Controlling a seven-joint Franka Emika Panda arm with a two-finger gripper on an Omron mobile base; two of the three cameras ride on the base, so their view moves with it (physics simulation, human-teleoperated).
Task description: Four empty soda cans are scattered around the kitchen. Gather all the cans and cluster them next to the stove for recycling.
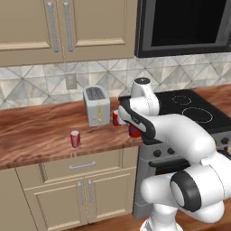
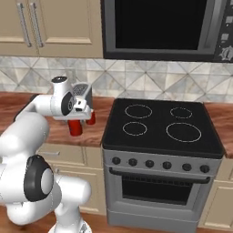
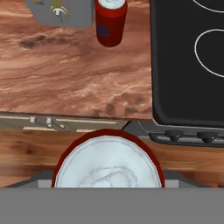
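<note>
Beside stove (image 2: 159,129), fingers clamped on red soda can (image 3: 108,162), lifted above counter (image 3: 65,78).

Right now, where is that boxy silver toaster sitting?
In the left base view the toaster stands at the back of the wooden counter, left of the stove, with a red can beside it.

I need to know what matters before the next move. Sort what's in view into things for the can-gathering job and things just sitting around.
For the job:
- red can at the gripper
- red can by the toaster
- red can further left on the counter
- stove
- gripper

Just sitting around:
- toaster
- microwave
- wall cabinets
- wall outlet
</note>
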